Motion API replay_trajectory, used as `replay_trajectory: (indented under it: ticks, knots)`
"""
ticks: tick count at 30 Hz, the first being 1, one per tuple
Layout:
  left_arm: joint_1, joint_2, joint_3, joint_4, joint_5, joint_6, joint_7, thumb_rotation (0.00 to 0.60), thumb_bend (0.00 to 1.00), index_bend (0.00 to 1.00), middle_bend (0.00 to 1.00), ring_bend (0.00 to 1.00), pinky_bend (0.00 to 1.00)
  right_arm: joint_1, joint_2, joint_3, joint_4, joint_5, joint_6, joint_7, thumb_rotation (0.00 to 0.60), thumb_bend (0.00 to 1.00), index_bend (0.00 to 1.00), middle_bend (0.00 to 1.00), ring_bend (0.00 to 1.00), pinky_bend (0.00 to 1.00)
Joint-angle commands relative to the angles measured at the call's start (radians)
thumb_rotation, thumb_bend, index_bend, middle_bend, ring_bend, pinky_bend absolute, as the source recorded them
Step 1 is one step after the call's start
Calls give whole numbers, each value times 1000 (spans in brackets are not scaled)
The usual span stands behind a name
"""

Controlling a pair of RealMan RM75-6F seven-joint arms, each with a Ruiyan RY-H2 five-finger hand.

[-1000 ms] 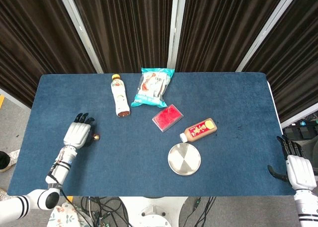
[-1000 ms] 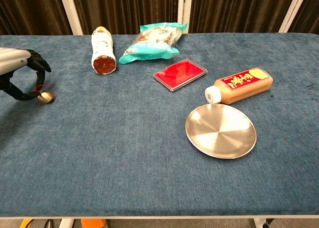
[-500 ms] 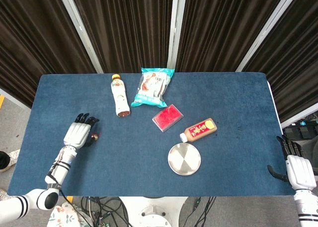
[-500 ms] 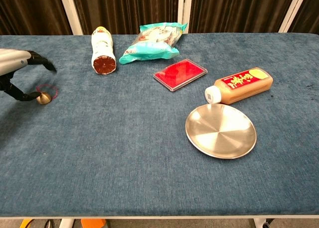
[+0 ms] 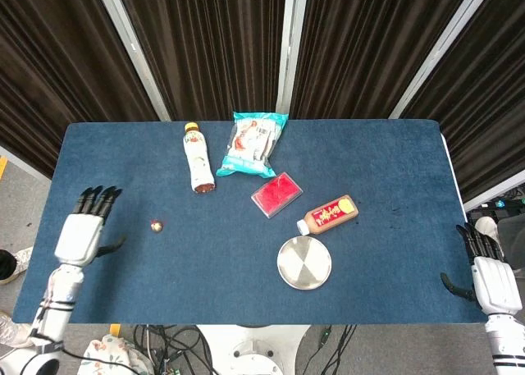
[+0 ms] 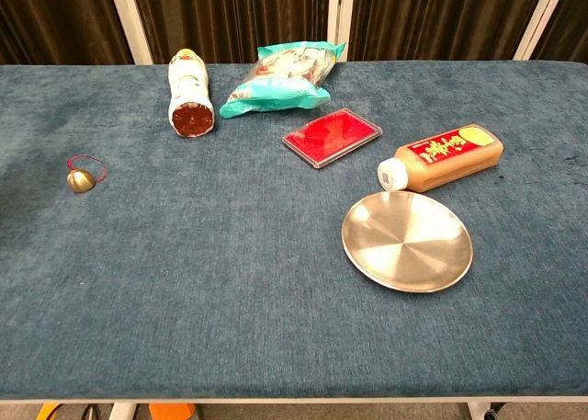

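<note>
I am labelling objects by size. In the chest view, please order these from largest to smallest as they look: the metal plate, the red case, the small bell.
1. Metal plate, largest, though it lies nearest the camera, which flatters it.
2. Red case, clearly smaller.
3. Small bell, by far the smallest.

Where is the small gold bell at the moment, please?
The small gold bell lies on the table's left side, between the left hand and the white bottle, touching neither.

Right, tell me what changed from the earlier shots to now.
The left hand let go of the small bell and drew back toward the table's left edge, fingers spread, out of the chest view. The bell stayed put. The right hand, bottles, snack bag, red case and plate did not move.
</note>
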Motion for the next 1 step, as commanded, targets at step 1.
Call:
replay_trajectory:
  ticks: [1]
  knots:
    - [109, 65, 40, 18, 28, 97, -29, 600, 212, 74, 65, 0, 0, 1, -7, -3, 3, -3, -3, -5, 600, 191, 0, 0, 0, 0]
